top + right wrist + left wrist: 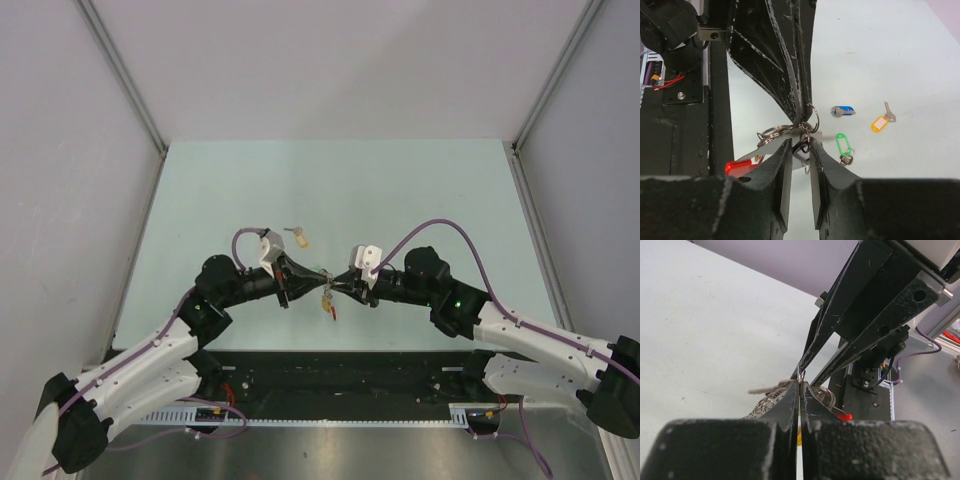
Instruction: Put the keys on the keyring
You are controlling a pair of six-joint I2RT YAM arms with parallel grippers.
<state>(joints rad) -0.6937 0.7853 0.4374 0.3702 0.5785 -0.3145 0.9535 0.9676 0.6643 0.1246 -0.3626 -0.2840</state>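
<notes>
Top external view: the left gripper (318, 281) and right gripper (340, 287) meet tip to tip over the pale green worktop (400, 190), near the middle of its near edge. The keyring (327, 297) hangs between them, off the surface.

In the left wrist view the left jaws are pressed together on a thin wire loop of the ring. Its grey coiled part (762, 407) sags below them. In the right wrist view the right jaws stand narrowly apart with part of the bundle between them; I cannot tell whether they press on it. The red arc (737, 166) hangs toward the near edge.

One loose yellow-tagged key (299, 238) lies just beyond the left gripper, toward the far edge. The right wrist view shows it with a blue-headed key (842, 111) and a green-tagged key (842, 145), all three apart from one another. The green one is nearest the tips.

Beyond these keys the surface runs on to the far edge and both far corners, where grey walls (330, 70) rise. Both arms reach in from the near corners, elbows bent outward toward the side edges.
</notes>
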